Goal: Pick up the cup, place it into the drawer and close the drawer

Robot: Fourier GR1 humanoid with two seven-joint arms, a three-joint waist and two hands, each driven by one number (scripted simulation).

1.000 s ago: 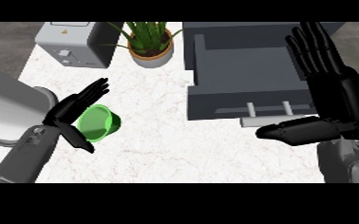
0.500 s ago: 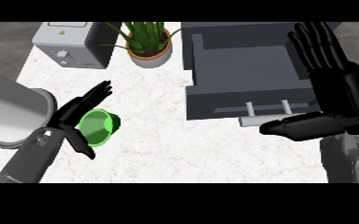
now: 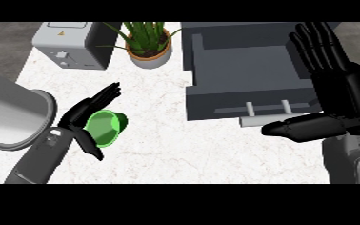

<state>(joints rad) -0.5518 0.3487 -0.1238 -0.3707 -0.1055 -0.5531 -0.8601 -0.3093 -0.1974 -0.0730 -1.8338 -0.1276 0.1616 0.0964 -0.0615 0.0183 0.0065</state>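
Cupping the green cup [image 3: 107,127] at the marble counter [image 3: 162,143] lower left, left hand [image 3: 83,119] fingers spread beside it; resting upright at right, open right hand [image 3: 330,95], fingers straight, overlapping the open drawer [image 3: 246,71].

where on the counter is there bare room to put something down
Bare marble lies between the green cup and the open drawer, running to the near edge. The back is crowded: toaster, potted plant. Left hand is at the cup; right hand fills the right side.
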